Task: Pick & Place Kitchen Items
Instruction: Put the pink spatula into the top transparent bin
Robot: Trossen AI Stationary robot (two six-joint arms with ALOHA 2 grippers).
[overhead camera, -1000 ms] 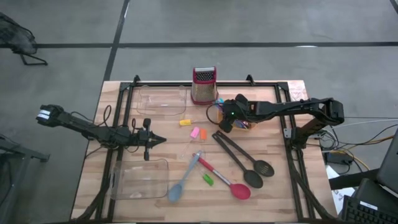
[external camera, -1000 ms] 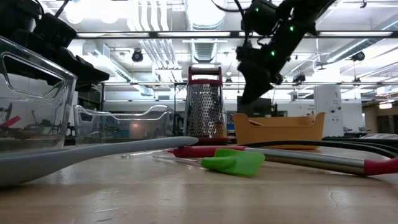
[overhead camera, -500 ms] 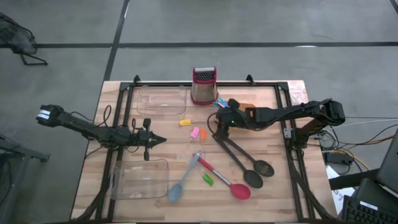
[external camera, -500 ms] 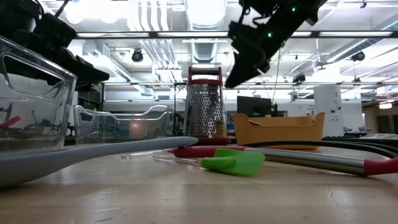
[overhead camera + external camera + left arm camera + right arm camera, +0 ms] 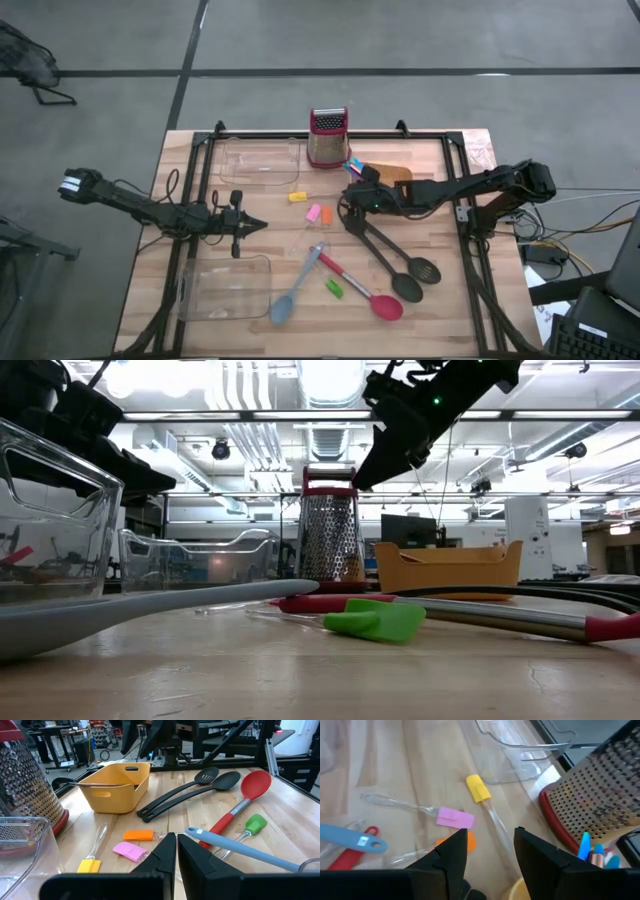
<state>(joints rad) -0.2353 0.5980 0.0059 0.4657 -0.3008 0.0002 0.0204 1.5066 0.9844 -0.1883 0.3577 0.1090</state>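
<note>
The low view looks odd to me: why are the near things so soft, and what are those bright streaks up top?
In the low view the grey-blue spatula and green brush lie close to the lens and blur; the box grater behind looks sharper. The streaks are ceiling lights, glaring white.

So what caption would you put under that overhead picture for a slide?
Right gripper hovers open near the two black spoons; left gripper waits shut beside scattered utensils.

Wooden desk [image 5: 440,300] — black-railed | far edge: box grater [image 5: 327,137], orange bowl [image 5: 392,176], clear tray [image 5: 262,162] | middle: yellow [image 5: 297,197], pink [image 5: 313,212], orange [image 5: 325,216] small spatulas, black spoons [image 5: 395,258] | near — second clear tray [image 5: 226,288], grey-blue spatula [image 5: 295,290], red-headed spoon [image 5: 365,292], green brush [image 5: 334,289].
</note>
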